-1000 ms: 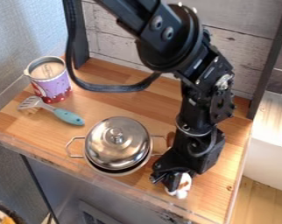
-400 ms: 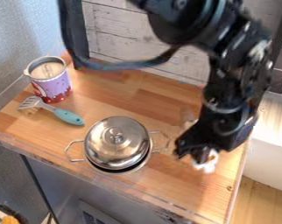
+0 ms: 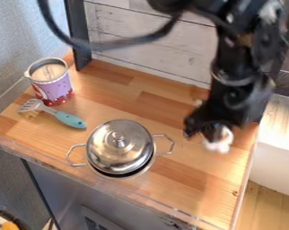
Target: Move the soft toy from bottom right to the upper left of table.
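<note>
In the camera view, the arm comes in from the upper right of the frame, and its gripper (image 3: 208,131) hangs down right of centre, over the right part of the tabletop (image 3: 189,191). The fingers are pinching the soft toy (image 3: 221,142): its upper part sits between them, and its white body, with a brownish patch, pokes out below their tips and a little to the right. The arm and toy are somewhat blurred, so the exact grip on either side is hard to make out. To the left of the toy, well apart from it and a bit below the centre of the frame, stands a steel pot (image 3: 164,153) with its lid (image 3: 105,150) on. Further toward the upper left, a spatula (image 3: 69,120) lies with its turquoise handle toward the pot and its slotted head just beside the base of an upright purple cup (image 3: 55,88).
</note>
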`<state>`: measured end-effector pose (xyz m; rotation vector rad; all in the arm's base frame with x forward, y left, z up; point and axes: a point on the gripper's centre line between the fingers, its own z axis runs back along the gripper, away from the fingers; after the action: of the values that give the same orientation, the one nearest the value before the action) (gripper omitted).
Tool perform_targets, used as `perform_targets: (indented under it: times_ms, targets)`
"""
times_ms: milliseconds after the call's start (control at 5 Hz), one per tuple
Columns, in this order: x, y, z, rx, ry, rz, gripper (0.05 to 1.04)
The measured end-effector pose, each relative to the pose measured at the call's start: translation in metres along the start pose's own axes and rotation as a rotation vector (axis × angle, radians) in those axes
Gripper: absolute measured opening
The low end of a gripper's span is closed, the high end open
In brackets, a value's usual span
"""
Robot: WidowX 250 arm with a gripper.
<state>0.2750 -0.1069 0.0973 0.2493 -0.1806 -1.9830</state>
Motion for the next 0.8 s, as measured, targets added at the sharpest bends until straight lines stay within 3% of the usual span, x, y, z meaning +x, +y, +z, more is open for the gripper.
perform_targets:
  times_ms: [400, 800]
  targets:
    - [-0.081, 0.000, 0.006, 0.011, 0.069, 0.197, 0.370]
    - [-0.145, -0.020, -0.009, -0.048, 0.090, 0.353, 0.370]
